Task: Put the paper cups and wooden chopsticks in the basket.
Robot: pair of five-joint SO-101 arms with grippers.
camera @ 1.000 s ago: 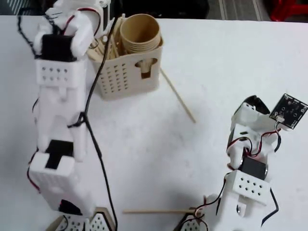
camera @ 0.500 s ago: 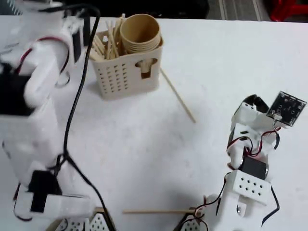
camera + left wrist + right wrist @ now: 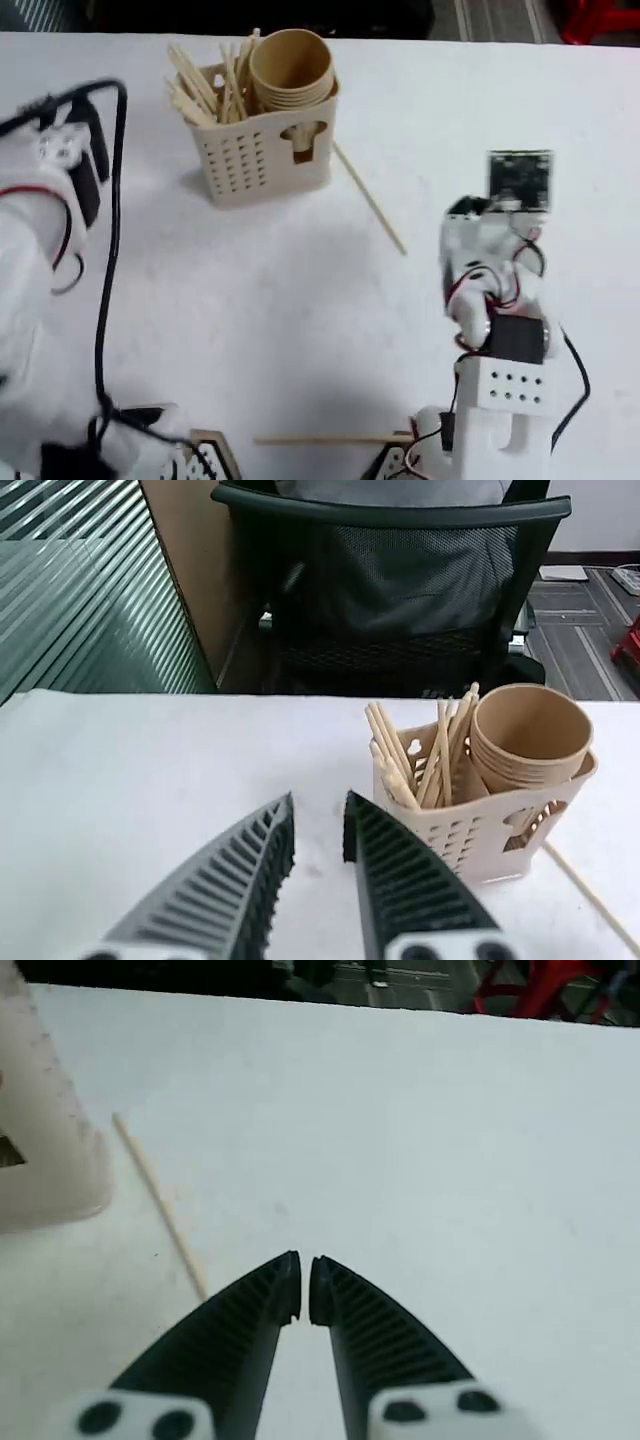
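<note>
A white perforated basket [image 3: 265,155] stands at the table's back and holds a stack of paper cups [image 3: 290,65] beside a bundle of wooden chopsticks [image 3: 205,85]. One loose chopstick [image 3: 370,200] lies slanted just right of the basket. Another chopstick [image 3: 330,438] lies flat at the front edge between the arm bases. My left gripper [image 3: 318,815] hangs a little open and empty, short of the basket [image 3: 480,825] and its cups [image 3: 530,740]. My right gripper [image 3: 303,1285] is shut on nothing, its tips close to the slanted chopstick [image 3: 160,1205].
The left arm [image 3: 40,260] fills the table's left side, with a black cable [image 3: 105,300] looping down it. The right arm [image 3: 495,300] stands at the front right. A black office chair [image 3: 400,580] sits beyond the far table edge.
The left arm has drawn back from over the basket toward the front left. The right arm has turned left, toward the slanted chopstick.
</note>
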